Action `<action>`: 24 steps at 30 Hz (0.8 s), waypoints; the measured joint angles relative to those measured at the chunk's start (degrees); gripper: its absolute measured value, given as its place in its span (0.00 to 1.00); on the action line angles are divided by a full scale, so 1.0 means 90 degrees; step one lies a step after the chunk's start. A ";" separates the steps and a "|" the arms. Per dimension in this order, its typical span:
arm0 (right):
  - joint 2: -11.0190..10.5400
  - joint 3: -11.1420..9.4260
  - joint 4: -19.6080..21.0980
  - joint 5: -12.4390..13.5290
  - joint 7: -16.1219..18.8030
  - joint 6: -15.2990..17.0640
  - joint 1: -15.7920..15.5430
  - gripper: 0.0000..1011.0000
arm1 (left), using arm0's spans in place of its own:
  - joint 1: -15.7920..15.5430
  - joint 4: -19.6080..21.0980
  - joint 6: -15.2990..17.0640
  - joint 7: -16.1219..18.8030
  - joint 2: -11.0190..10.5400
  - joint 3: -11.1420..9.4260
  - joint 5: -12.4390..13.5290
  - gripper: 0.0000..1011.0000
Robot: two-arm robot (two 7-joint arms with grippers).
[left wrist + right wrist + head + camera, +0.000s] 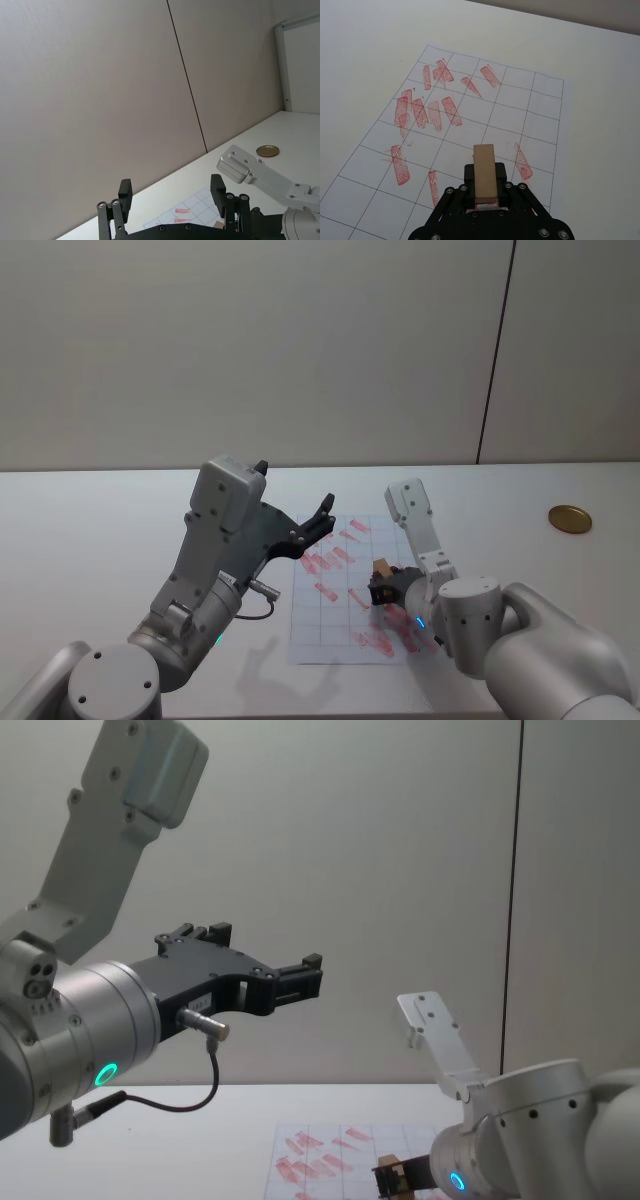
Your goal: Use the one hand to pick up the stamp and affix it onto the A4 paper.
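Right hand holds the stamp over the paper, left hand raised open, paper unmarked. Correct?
No: the A4 paper bears many red stamp marks, as the right wrist view shows. The right hand holds the stamp over it; the left hand is raised, open.

No text, label or number can be read anywhere. The red stamp marks [451, 110] on the paper [540, 115] carry dense patterns too fine to decipher.

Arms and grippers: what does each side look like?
The left arm is silver-grey with a green glowing ring, a looped black cable and a black two-finger left gripper. The right arm is rounded grey-white with a blue glowing ring and a black right gripper.
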State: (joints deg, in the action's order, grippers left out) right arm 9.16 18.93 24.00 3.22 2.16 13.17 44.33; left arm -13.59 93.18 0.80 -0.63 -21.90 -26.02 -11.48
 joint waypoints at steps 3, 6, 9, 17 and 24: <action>0.0003 -0.0023 -0.0015 0.0006 -0.0011 -0.0031 0.0014 0.22 | 0.0000 0.0000 0.0000 0.0000 0.0000 0.0000 0.0000 0.98; -0.0003 -0.0049 0.0045 0.0008 -0.0032 -0.0062 0.0000 0.22 | 0.0000 0.0000 0.0000 0.0000 0.0000 0.0000 0.0000 0.98; -0.0031 -0.0070 0.0244 0.0009 -0.0059 -0.0064 -0.0074 0.22 | 0.0000 0.0000 0.0000 0.0000 0.0000 0.0000 0.0000 0.98; -0.0170 -0.0147 0.1341 0.0034 -0.0131 0.0098 -0.0428 0.22 | 0.0000 0.0000 0.0000 0.0000 0.0000 0.0000 0.0000 0.98; -0.0280 -0.0223 0.2334 0.0126 -0.0218 0.0273 -0.0710 0.22 | 0.0000 0.0000 0.0000 0.0000 0.0000 0.0000 0.0000 0.98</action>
State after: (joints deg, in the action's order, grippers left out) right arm 6.65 16.93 45.00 4.36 0.20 15.63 37.94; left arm -13.59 93.18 0.79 -0.63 -21.89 -26.02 -11.48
